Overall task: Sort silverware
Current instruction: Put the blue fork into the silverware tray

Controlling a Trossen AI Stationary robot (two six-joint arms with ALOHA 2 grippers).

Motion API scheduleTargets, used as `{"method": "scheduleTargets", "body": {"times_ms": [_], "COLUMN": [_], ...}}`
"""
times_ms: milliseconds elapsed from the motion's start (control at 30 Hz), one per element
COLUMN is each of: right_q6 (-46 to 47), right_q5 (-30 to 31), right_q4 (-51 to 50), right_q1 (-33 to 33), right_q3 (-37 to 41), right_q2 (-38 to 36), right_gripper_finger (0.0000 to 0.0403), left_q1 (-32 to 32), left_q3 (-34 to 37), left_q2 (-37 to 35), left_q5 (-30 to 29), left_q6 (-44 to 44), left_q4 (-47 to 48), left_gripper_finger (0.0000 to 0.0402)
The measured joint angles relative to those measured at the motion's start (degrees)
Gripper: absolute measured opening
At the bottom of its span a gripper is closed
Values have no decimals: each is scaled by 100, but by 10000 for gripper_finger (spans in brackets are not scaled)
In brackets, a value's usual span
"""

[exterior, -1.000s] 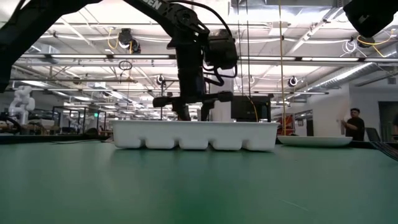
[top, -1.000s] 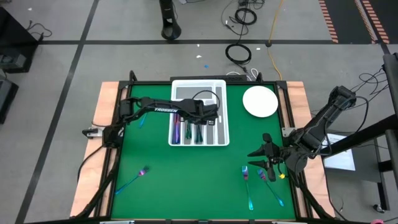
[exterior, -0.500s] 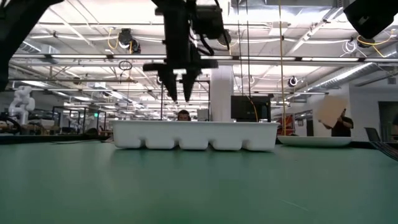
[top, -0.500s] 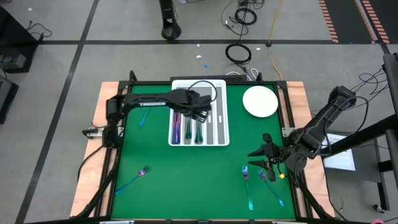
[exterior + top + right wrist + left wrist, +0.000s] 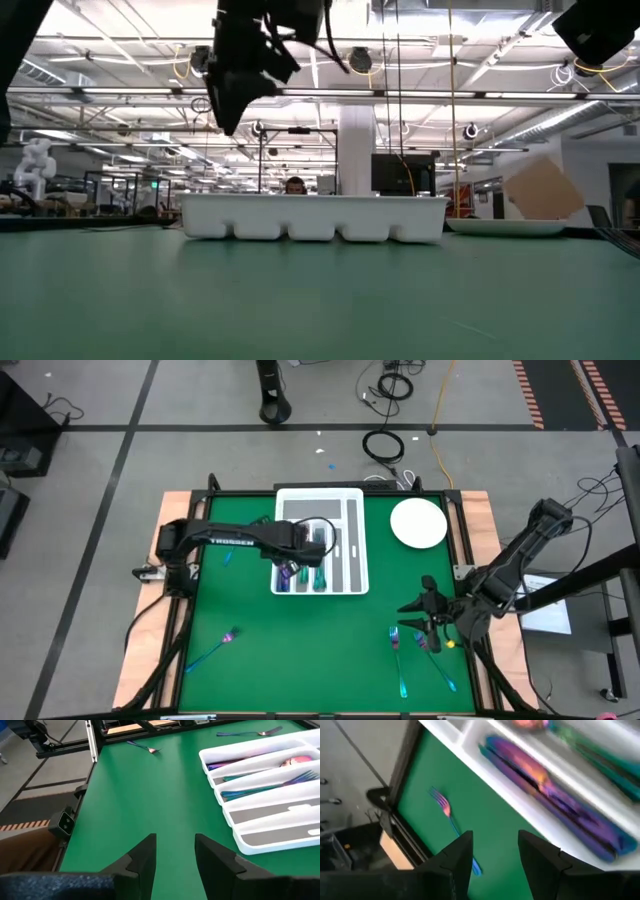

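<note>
The white tray (image 5: 352, 550) stands at the table's far middle. Purple pieces (image 5: 555, 790) and teal pieces (image 5: 602, 757) of silverware lie in its left compartments. My left gripper (image 5: 495, 862) hangs open and empty above the tray's left part (image 5: 300, 558), high over it in the low view (image 5: 235, 85). A loose fork (image 5: 446, 812) lies on the green mat left of the tray. My right gripper (image 5: 175, 855) waits open near the table's right edge (image 5: 412, 612), above several loose pieces (image 5: 398, 642).
A round white plate (image 5: 418, 523) sits at the far right. Another fork (image 5: 215, 650) lies near the front left. More pieces (image 5: 440, 672) lie at the front right. The tray's two right compartments (image 5: 280, 820) show bare grey bottoms. Open green mat (image 5: 310, 650) spreads at the front middle.
My left gripper has risen out of the tray. It has moved from over the tray's middle compartments toward the table's left edge and now stands above the left compartments. It has rolled about its own axis on the way up.
</note>
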State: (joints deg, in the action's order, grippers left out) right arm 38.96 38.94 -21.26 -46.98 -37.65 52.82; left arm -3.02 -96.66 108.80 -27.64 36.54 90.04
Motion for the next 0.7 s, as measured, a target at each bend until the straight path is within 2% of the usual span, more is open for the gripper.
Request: {"method": "scheduleTargets", "body": {"times_ms": [100, 267, 367, 467, 567, 700], "right_q6": [120, 228, 280, 262, 183, 57], "right_q5": [1, -3, -11, -28, -2, 7], "right_q4": [10, 6, -14, -15, -13, -6], "right_q1": [0, 0, 0, -2, 9, 93], "right_q3": [2, 2, 2, 2, 2, 2], "right_q2": [91, 247, 342, 435, 517, 568], "right_gripper_finger": [125, 125, 125, 125, 125, 125], "left_q1": [53, 104, -107, -336, -647, -1056], "left_q3": [83, 197, 498, 974, 1505, 2262], "left_q2": [36, -306, -914, -1495, -2045, -2539], "left_q5": [290, 268, -62, -73, 102, 608], "left_q6": [-411, -693, -370, 148, 630, 618], "left_q4": [-28, -30, -3, -55, -95, -600], "left_gripper_finger": [160, 160, 160, 160, 160, 160]}}
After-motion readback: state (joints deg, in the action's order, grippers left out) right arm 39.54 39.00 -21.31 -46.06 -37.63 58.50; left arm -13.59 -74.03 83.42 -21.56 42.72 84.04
